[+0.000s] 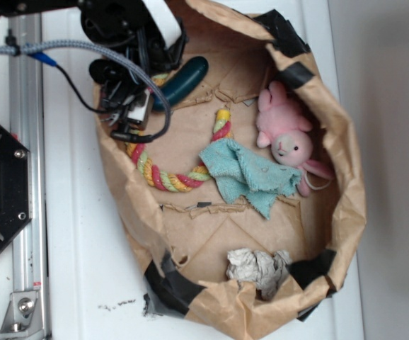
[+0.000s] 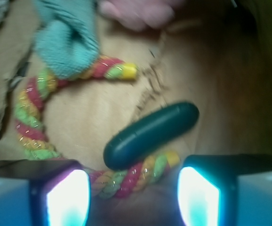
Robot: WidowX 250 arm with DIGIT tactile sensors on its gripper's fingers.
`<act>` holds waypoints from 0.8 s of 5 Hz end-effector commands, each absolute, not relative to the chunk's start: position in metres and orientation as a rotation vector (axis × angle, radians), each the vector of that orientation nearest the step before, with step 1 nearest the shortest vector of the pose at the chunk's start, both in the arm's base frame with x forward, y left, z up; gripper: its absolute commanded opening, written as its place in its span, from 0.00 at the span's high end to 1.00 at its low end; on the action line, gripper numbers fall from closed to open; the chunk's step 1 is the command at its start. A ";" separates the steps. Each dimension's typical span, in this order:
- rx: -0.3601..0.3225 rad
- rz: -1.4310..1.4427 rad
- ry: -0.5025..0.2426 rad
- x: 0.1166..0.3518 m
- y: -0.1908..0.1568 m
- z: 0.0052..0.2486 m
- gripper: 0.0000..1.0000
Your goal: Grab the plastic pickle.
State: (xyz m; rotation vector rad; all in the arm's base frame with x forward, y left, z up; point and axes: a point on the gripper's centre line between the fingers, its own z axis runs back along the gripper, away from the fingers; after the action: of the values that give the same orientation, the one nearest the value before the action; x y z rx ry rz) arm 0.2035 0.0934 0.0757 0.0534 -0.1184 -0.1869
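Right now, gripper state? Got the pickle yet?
Gripper: open, holding nothing. The pickle lies on the rope ring just ahead of the fingers, not between them.

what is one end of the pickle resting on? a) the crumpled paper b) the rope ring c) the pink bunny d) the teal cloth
b: in the wrist view the pickle's lower end overlaps the rope ring just ahead of the open hand, while the cloth and the bunny lie apart from it.
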 end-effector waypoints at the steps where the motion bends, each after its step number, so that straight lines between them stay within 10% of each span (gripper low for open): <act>1: 0.183 0.208 -0.121 0.201 0.077 0.079 0.00; 4: 0.168 0.424 -0.202 0.203 0.070 0.077 0.00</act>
State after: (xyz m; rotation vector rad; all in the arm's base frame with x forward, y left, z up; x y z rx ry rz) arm 0.1960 0.0801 0.0705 0.1696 -0.1866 0.3822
